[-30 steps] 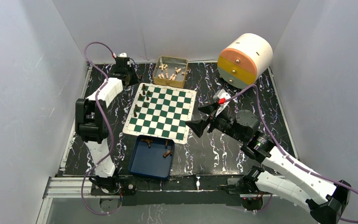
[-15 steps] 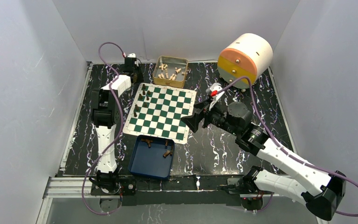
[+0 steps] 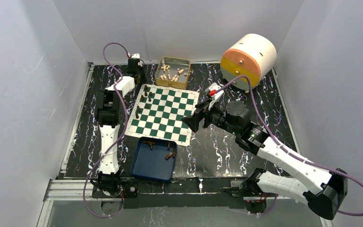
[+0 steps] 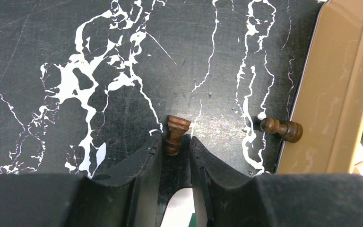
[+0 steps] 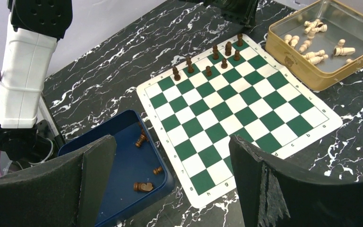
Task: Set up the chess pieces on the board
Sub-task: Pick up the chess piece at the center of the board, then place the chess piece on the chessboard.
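A dark-brown chess piece (image 4: 175, 135) lies on the black marbled table behind the board's far left corner. My left gripper (image 4: 176, 142) (image 3: 136, 74) straddles its lower end, jaws narrow, with a thin gap still showing on the right side. Another dark piece (image 4: 281, 128) lies against the gold tin (image 4: 340, 94). Several dark pieces (image 5: 208, 71) stand along the left files of the green-and-white board (image 3: 163, 113). Several more (image 5: 142, 139) lie in the blue tray (image 3: 137, 163). My right gripper (image 3: 192, 118) (image 5: 170, 142) hangs wide open and empty over the board's near right edge.
The gold tin (image 3: 172, 72) behind the board holds cream-white pieces (image 5: 312, 45). A large cream, orange and yellow drum (image 3: 248, 59) sits at the back right. White walls close in the table on three sides.
My left gripper has moved right toward the tin and its jaws have narrowed round the lying piece. The right arm has shifted slightly left at the board's right edge.
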You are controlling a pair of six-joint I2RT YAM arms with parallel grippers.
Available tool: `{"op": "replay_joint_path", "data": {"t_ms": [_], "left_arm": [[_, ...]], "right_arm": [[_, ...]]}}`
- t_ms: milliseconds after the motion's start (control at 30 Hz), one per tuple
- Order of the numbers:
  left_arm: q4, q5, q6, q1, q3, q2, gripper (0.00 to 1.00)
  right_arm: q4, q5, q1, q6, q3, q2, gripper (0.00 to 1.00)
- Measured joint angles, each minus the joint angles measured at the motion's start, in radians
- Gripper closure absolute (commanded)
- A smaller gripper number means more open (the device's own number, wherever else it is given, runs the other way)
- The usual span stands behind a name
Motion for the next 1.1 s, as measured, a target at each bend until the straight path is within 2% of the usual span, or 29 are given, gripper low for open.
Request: {"op": "replay_joint_path", "data": {"t_ms": [167, 333, 700, 900, 1100], "left_arm": [[0.001, -0.006, 0.017, 0.000, 0.000, 0.000, 0.93], [-0.001, -0.006, 0.035, 0.000, 0.000, 0.000, 1.00], [-0.082, -0.003, 0.023, 0.000, -0.082, -0.106, 1.00], [-0.195, 0.033, -0.026, 0.000, -0.106, -0.269, 1.00], [-0.346, 0.188, -0.076, 0.001, -0.154, -0.485, 1.00]], "right_arm": [[0.001, 0.011, 0.000, -0.009, 0.010, 0.000, 0.01], [0.000, 0.015, 0.000, -0.015, 0.011, -0.002, 0.01], [0.002, 0.034, 0.000, 0.003, 0.005, -0.060, 0.01], [-0.009, 0.129, 0.000, 0.018, 0.003, -0.069, 0.01], [-0.066, 0.175, 0.000, -0.010, 0.003, -0.069, 0.01]]}}
